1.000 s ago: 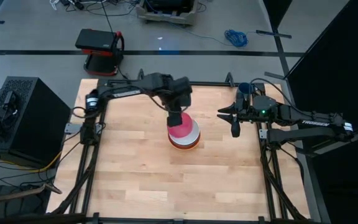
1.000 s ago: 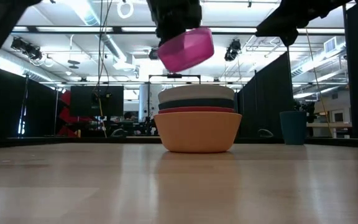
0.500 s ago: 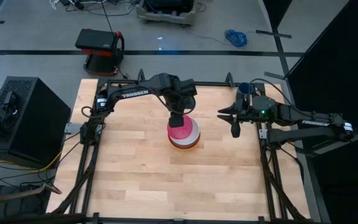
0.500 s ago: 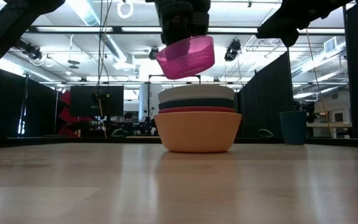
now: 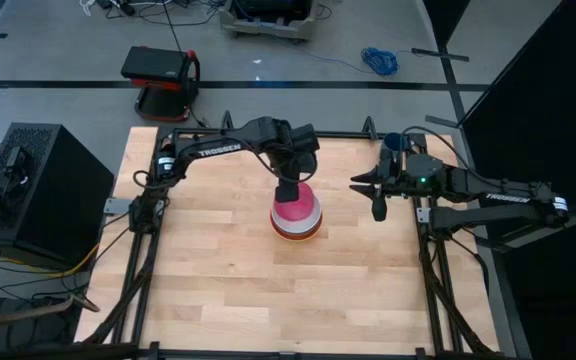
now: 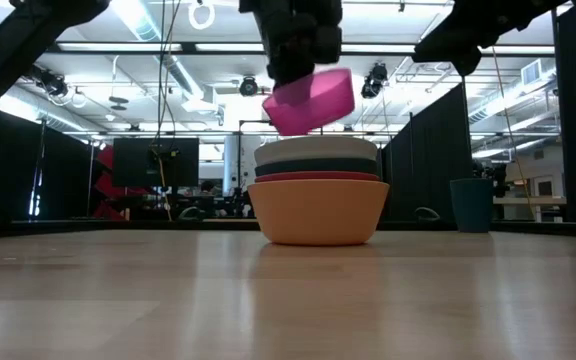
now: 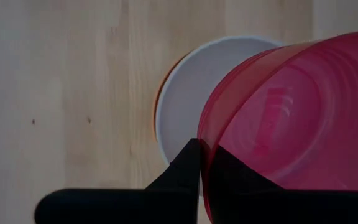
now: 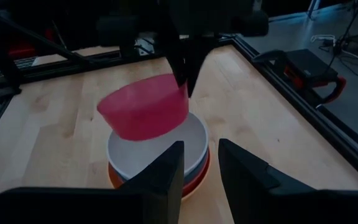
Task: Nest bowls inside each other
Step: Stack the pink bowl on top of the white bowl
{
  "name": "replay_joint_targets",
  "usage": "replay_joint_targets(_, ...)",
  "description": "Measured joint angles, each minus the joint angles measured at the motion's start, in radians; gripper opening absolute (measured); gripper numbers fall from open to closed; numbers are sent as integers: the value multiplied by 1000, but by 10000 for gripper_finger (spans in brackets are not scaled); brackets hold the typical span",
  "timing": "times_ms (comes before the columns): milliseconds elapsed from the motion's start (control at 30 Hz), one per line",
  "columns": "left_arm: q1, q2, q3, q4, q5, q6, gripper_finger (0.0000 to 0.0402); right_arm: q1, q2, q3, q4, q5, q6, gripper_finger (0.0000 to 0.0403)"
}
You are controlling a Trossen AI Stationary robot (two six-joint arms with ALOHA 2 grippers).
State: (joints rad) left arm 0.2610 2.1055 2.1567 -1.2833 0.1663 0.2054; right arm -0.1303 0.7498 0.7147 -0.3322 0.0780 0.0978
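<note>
Magenta-pink round plastic bowl [image 6: 310, 101] pinched by its rim in my left gripper [image 5: 288, 190], fingers clamped tight on the wall, one finger [image 7: 185, 171] outside and one inside. The bowl hangs tilted in the air, clear of the stack, directly above it but a bit off-centre in the left wrist view. Below sits the stack on the light wooden table [image 5: 208, 280]: white plastic bowl [image 6: 316, 149] on top, teal-blue bowl [image 6: 316, 168] under it, red bowl [image 6: 316, 177] next, orange bowl [image 6: 318, 212] at the bottom, all nested already and resting flat near the table's middle.

Step in hand, as I judge it: last bowl of five, carried over the stack, not yet seated. Four done, one to go.

Next move calls for levelling the pink bowl so its rim is flat, centring it over the white one, lowering until it seats inside, then letting go. Risk: released tilted, it may catch the white rim and sit crooked or slide off.

My right gripper [image 5: 377, 199] waits well to the side, near the table's right edge, fingers [image 8: 166, 171] partly apart, holding nothing, pointed at the stack.
</note>
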Motion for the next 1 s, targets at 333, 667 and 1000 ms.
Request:
replay_joint_targets(333, 15, 60, -1, -6, 7, 12, 0, 0, 0, 0, -15, 0, 3, 87)
replay_joint_targets(667, 26, 110, -2, -4, 13, 20, 0, 0, 0, 0, -25, 0, 5, 87)
replay_joint_targets(1000, 26, 185, -2, -14, 31, 19, 0, 0, 0, 0, -24, 0, 5, 87)
